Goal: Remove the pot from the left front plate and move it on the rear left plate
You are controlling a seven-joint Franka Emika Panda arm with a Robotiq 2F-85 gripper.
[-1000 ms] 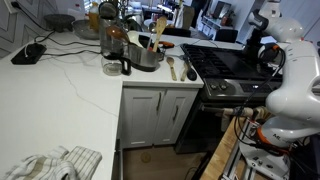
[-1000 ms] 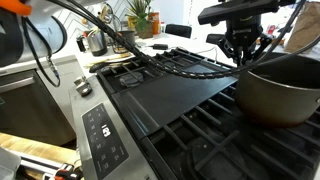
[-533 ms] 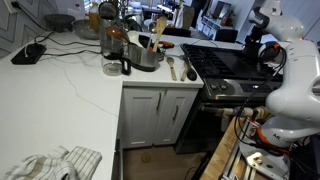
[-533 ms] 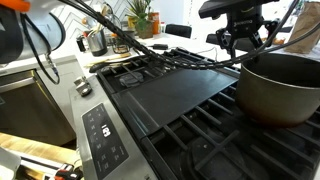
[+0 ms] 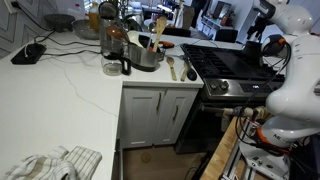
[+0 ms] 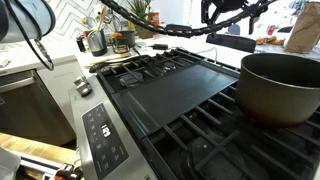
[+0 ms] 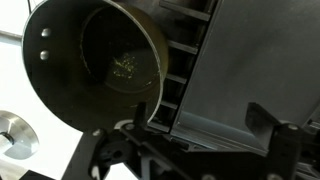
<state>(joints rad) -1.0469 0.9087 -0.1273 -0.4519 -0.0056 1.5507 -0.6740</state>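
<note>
The pot (image 6: 280,85) is low, wide and dark, and it stands on a black grate (image 6: 225,140) at the right of the cooktop, beside a flat dark griddle (image 6: 185,95). My gripper (image 6: 238,12) hangs well above the pot's far rim, at the top edge of that exterior view, and is clear of it. In the wrist view the pot (image 7: 110,60) lies at the upper left with small yellowish bits on its bottom inside. My gripper (image 7: 200,130) is open over the griddle (image 7: 250,60), with nothing between the fingers (image 7: 275,125).
A shiny steel pot with wooden utensils (image 5: 148,52) and a glass jug (image 5: 115,55) stand on the white counter beside the cooktop. A cloth (image 5: 50,165) lies at the counter's near corner. The stove's control panel (image 6: 105,135) runs along its steel front.
The gripper has opened, let go of the pot's rim and risen straight up. The pot stays where it was on the grate.
</note>
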